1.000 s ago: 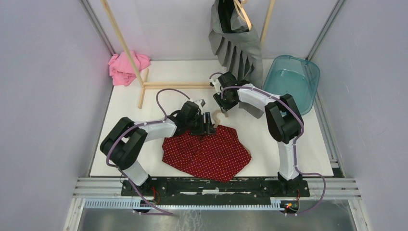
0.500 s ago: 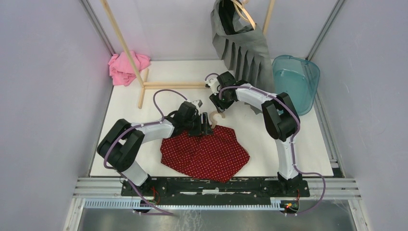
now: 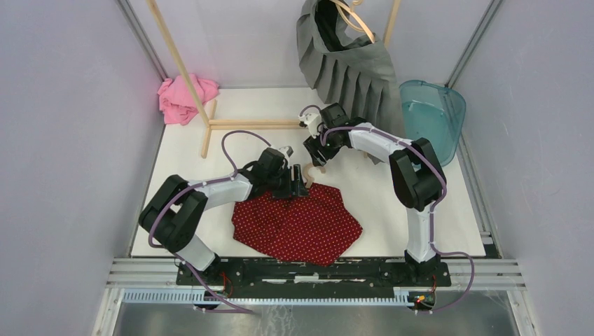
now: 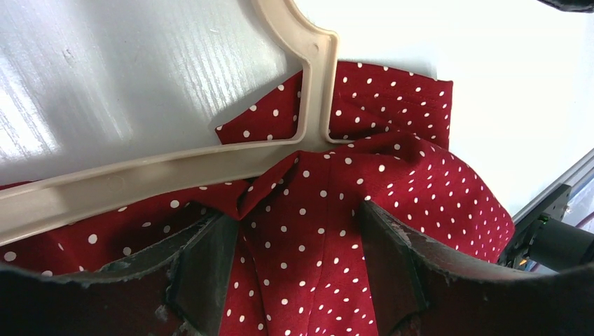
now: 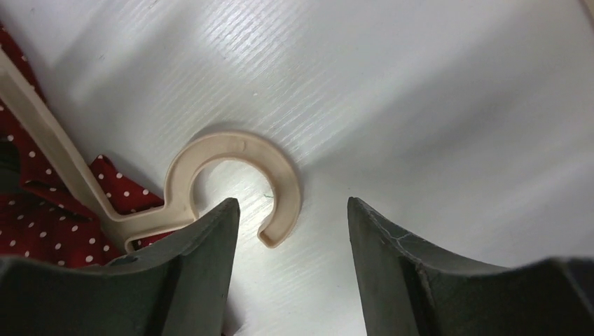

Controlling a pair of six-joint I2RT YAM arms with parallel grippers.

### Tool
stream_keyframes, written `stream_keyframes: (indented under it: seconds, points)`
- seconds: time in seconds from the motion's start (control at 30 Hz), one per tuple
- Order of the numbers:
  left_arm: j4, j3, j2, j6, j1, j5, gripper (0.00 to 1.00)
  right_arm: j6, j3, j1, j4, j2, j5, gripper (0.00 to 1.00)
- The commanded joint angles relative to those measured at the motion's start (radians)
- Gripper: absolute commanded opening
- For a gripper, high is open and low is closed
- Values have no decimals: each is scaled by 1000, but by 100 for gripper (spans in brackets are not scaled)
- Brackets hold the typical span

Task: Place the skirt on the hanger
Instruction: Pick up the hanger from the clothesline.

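Note:
The red skirt with white dots (image 3: 298, 224) lies flat on the white table, near the front. A beige plastic hanger (image 4: 140, 178) rests at its far edge, its bar partly tucked under the waist fabric (image 4: 420, 182). The hanger's hook (image 5: 238, 150) lies flat on the bare table. My left gripper (image 4: 291, 259) hovers low over the skirt's waist just below the hanger bar, open, with fabric lying between its fingers. My right gripper (image 5: 294, 238) is open too; the hook's tip sits between its fingers without touching either. From above, the left gripper is by the hanger's neck and the right at its hook.
A grey pleated skirt (image 3: 350, 63) hangs from a wooden rack (image 3: 185, 77) at the back, close behind the right arm. A pink cloth (image 3: 182, 98) lies at the back left. A teal plastic bin (image 3: 431, 115) stands at the back right.
My right gripper's jaws have spread apart and the hook now lies free between them. The left arm and red skirt edged slightly left. The hanging grey skirt swung.

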Motion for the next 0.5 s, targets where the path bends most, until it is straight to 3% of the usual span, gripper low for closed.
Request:
stream_keyframes:
  seconds: [0.0,0.17,0.47]
  points:
    - [-30,-6,-34,59,8,-9,71,-80,44,-18,-66,-16,-113,62]
    - [-33,-3,-34,59,8,-7,71,-161,75,-10,-139,38,-141,63]
    - [-40,11,-28,65,8,-2,71,-185,101,18,-104,86,-122,69]
